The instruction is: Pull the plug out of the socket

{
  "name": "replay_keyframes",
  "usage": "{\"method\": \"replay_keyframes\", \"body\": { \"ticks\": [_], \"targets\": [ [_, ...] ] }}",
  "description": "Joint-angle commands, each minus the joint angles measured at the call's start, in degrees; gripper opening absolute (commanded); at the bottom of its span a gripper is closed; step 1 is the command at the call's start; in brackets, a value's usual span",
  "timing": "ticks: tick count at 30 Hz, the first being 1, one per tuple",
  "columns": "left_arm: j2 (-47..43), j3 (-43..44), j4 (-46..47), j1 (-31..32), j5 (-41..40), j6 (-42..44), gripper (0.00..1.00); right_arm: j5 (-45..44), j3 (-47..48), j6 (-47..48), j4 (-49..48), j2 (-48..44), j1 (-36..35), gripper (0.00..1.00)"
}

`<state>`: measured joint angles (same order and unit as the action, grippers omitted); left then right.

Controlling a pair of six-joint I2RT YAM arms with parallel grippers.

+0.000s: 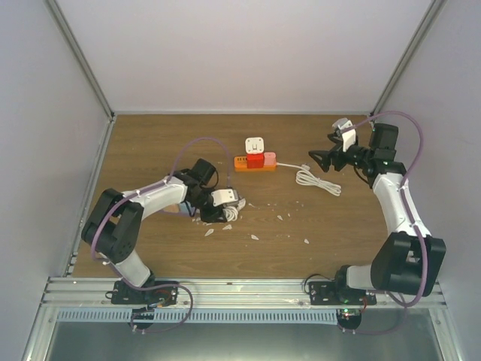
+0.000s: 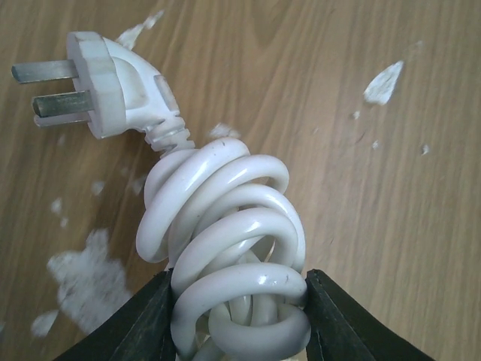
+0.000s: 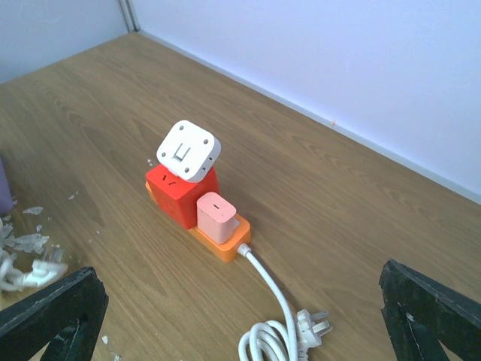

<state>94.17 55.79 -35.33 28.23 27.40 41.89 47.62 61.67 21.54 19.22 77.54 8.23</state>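
A coiled white cable (image 2: 233, 248) with a pronged end (image 2: 113, 83) lies near the middle of the wooden desk (image 1: 150, 143). White flakes (image 1: 254, 237) are scattered around it, toward the near edge.

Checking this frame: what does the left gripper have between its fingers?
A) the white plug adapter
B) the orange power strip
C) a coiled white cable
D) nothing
C: in the left wrist view the left gripper clamps the coiled white cable from both sides, while the plug sits on the socket, untouched.
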Motion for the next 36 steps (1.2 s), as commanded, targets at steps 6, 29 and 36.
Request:
{"method": "replay_keyframes", "body": {
  "ticks": [6,29,36],
  "targets": [
    [5.36,6.99,9.15,10.28,2.66,-7.33,0.28,4.58,-1.45,-0.79,-0.33,-2.00,3.08,1.00],
    [22.32,23.30,16.32,18.18,5.03,-14.76,0.36,6.24,-1.89,-0.55,-0.70,-2.56,3.14,1.00],
    [17.31,20.93,13.74,17.42,8.99,-11.30,0.76,9.29,-1.93,0.11,-0.70,-3.08,3.19,1.00]
  ]
}}
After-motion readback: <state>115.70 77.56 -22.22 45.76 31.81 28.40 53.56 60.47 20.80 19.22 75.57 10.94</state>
